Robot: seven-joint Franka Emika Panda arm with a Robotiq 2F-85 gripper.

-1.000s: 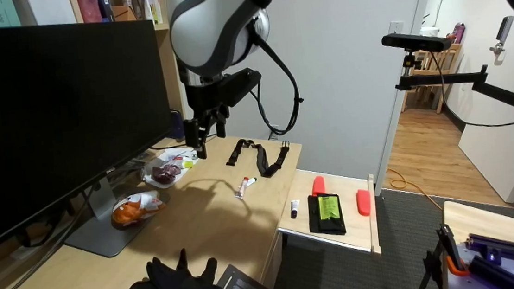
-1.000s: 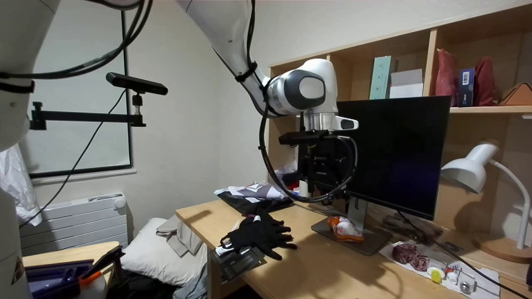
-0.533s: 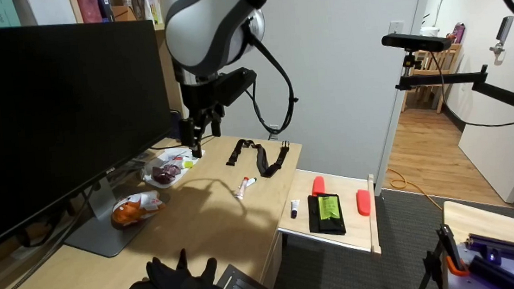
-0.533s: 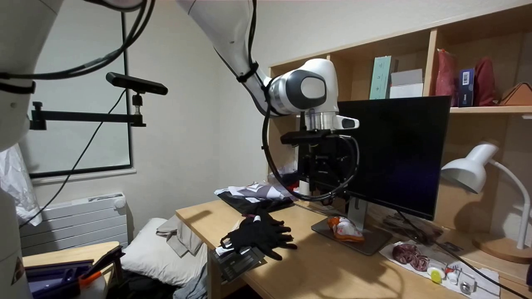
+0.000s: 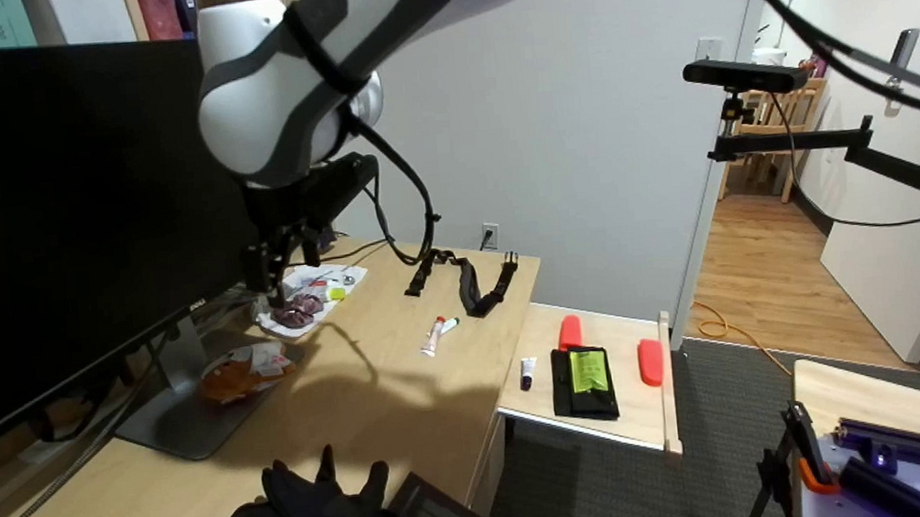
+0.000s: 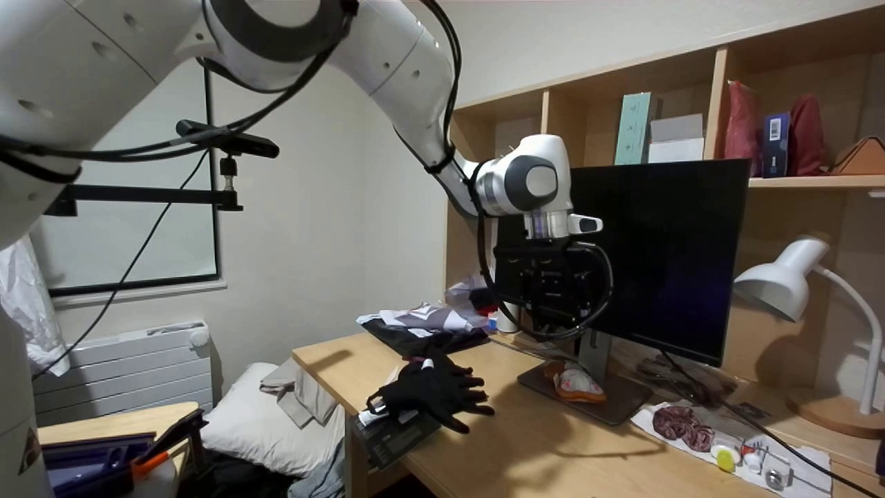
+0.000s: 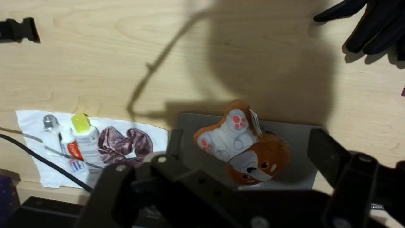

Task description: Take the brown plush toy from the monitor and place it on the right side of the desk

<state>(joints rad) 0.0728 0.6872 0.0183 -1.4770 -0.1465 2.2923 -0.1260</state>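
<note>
The brown plush toy, orange-brown and white with a dog face, lies on the grey base of the black monitor. It also shows in an exterior view. In the wrist view the toy lies between the spread fingers, well below them. My gripper is open and empty, in front of the monitor's screen and above the light-wood desk. In an exterior view its dark fingers are hard to make out against the monitor.
Black gloves lie near the desk's front edge. A white sheet holds toiletries and a scrunchie. A black strap and small tubes lie on the desk. A white lamp stands beside the monitor.
The arm and gripper have moved sideways and somewhat down, toward the monitor and the toy. The toy has stayed in place and is now in the arm's shadow.
</note>
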